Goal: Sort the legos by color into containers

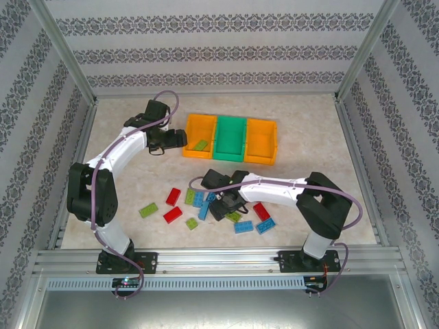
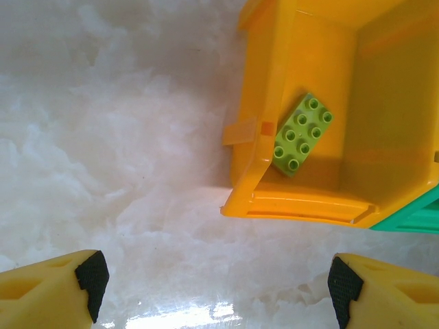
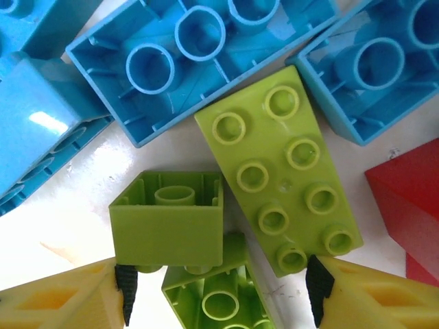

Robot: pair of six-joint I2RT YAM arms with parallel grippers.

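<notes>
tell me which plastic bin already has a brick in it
The left orange rectangular plastic bin: a lime green studded brick lies inside it. The green middle bin and right orange bin look empty.

White arms (image 1: 127, 147) — black joints, purple cables (image 1: 178, 103).

Worktop (image 1: 130, 181): pale mottled stone-look sheet, smooth and glossy — a glare patch lies on it near the left tool (image 2: 218, 279).
Left orange bin (image 2: 302, 202): moulded plastic, smooth, semi-gloss.
Green bin (image 1: 231, 137): same plastic look.
Lime brick (image 3: 285, 178): hard glossy plastic, faint scuffs on the studded face.
Blue bricks (image 3: 185, 68): glossy plastic, ribbed hollow undersides.
Red brick (image 3: 408, 205): smooth, duller sheen.
Right tool (image 3: 221, 291): fingers (image 3: 55, 301) of matt yellow plastic; pads (image 3: 317, 295) black, matt, rubber-like.
Frame rails (image 1: 219, 264): bare brushed metal.
Left arm shell (image 1: 123, 149) — white, smooth, lightly glossy.
</notes>
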